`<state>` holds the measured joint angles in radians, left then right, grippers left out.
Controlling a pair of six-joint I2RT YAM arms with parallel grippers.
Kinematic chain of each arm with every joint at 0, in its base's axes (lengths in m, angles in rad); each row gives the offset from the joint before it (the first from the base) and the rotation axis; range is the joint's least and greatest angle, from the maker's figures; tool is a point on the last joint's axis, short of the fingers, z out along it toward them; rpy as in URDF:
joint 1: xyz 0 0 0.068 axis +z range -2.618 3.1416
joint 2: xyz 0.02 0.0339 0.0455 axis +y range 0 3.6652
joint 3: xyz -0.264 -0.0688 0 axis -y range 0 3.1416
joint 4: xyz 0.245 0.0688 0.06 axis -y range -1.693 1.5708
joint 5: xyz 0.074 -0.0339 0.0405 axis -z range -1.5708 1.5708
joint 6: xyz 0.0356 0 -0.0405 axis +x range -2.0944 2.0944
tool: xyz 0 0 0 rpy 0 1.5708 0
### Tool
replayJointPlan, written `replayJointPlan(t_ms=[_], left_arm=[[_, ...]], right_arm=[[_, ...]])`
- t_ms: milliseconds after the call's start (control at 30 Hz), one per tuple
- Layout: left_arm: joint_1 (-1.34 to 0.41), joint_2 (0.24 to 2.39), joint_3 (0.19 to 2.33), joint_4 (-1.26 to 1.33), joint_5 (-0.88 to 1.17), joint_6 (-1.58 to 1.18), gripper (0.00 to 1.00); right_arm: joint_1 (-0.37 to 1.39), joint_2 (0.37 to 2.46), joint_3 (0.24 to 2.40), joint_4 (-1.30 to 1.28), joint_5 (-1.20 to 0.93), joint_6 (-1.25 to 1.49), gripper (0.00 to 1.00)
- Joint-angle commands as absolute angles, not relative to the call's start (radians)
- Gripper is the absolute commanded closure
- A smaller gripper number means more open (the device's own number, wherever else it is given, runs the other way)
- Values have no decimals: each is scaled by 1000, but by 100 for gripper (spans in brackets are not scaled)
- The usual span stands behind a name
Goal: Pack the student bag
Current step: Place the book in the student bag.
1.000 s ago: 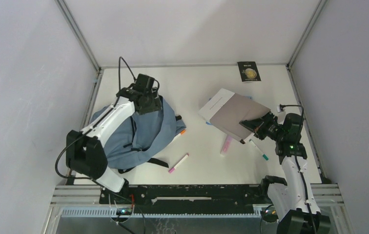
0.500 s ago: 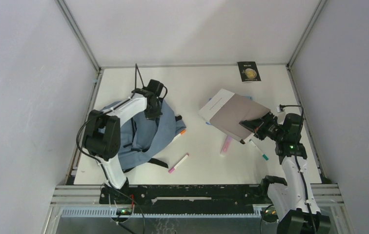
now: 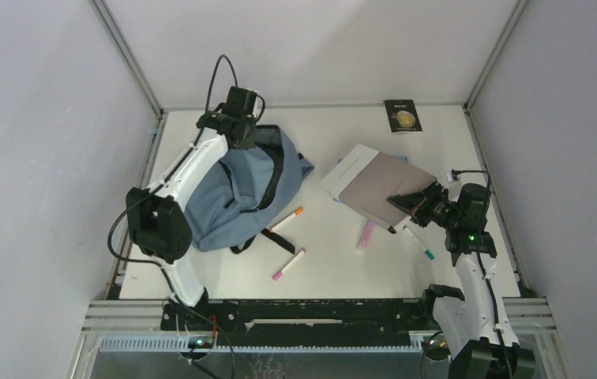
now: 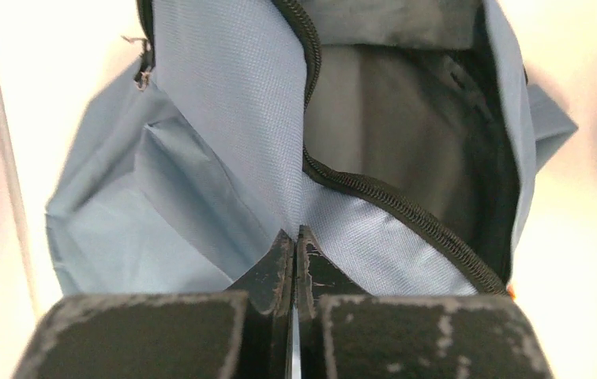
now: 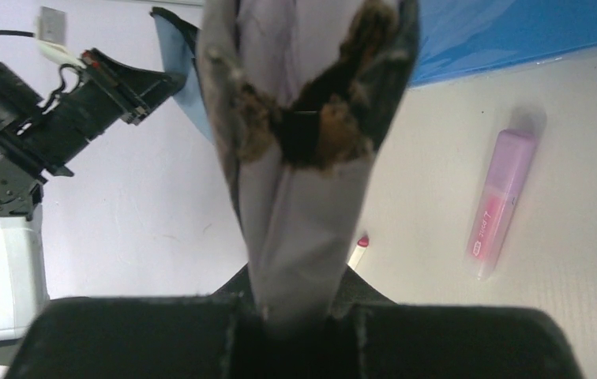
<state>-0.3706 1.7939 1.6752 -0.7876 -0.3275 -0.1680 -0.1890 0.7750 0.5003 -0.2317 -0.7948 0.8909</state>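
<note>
The left hand (image 4: pixel 295 241) pinches the student bag (image 3: pixel 216 201) beside its open zip, at ten o'clock on the worktop (image 3: pixel 327 253) — the right hand (image 3: pixel 415 205), at three o'clock, clamps a grey book (image 3: pixel 374 183).

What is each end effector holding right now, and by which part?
Left end effector: the student bag, pinched by the fabric beside its open zipper. Right end effector: the grey book, clamped at its near edge.
</note>
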Motion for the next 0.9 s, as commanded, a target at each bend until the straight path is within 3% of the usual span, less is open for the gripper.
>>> replayJointPlan(t_ms=[0,300,600,867], left_arm=[[-373,1704,1773,-737,-233,46,100],[-373,1617,1692,-678,136,218,100],[-369,1353,1309,-307,216,224,100],[-338,1243,1145,-105,239,185,100]], right_arm=[[-181,758,538,-197,-801,881,100],[-170,756,540,-106,-844,918,100],[-50,736,682,-96,-824,895,100],[223,944,765,-159,-670,819,100]])
